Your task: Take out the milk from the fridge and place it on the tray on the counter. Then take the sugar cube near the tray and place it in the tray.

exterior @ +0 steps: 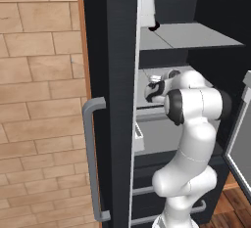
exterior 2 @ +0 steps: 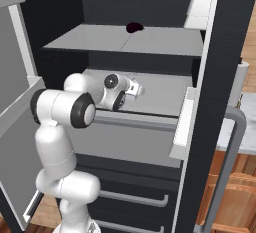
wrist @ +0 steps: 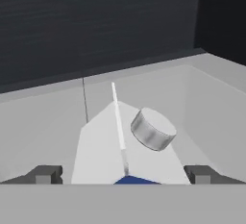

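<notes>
Hand view shows the gripper (wrist: 122, 176) spread wide, left fingertip (wrist: 44, 174) and right one flanking the milk (wrist: 122, 146) on the fridge (wrist: 57, 107) shelf, so closing off-centre on its sloped gable could tip it.

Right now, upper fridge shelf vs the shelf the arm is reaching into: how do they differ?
The upper shelf carries a small dark round item near its back; the middle shelf carries the milk, a white gable-topped carton with a grey cap. The upper shelf has no arm over it; the middle shelf has the open gripper straddling the milk. Both are flat grey shelves inside the black fridge.
</notes>
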Controlling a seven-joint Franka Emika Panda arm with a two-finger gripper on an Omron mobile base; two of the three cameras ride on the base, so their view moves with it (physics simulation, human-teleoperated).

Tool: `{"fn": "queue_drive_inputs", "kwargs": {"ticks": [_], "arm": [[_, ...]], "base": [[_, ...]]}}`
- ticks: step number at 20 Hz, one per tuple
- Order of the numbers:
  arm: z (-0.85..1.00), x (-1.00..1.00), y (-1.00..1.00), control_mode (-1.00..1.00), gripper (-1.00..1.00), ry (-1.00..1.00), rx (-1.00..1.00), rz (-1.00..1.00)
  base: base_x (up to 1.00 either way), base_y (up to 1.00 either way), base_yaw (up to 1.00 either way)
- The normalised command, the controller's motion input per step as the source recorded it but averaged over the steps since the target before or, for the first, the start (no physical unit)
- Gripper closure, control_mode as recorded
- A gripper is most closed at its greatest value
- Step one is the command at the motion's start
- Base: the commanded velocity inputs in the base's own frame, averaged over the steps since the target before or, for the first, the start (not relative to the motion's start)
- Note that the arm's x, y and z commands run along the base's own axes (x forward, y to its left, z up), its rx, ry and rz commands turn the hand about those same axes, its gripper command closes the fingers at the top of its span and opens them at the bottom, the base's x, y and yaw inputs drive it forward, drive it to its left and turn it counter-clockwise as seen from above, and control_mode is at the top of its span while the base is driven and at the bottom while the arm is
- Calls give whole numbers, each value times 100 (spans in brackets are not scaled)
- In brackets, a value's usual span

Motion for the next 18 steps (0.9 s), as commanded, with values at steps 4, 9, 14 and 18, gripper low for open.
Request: {"fn": "queue_drive_inputs", "kwargs": {"ticks": [4, 9, 14, 18], "arm": [[-29, 0, 0, -100, -100, 0, 1, 0], [-24, 0, 0, -100, 100, 0, 2, 0], [0, 0, 0, -100, 100, -1, 0, 0], [1, -19, 0, -100, 100, -8, 0, 0]], "base": [[0, 0, 0], [0, 0, 0], [0, 0, 0], [0, 0, 0]]}}
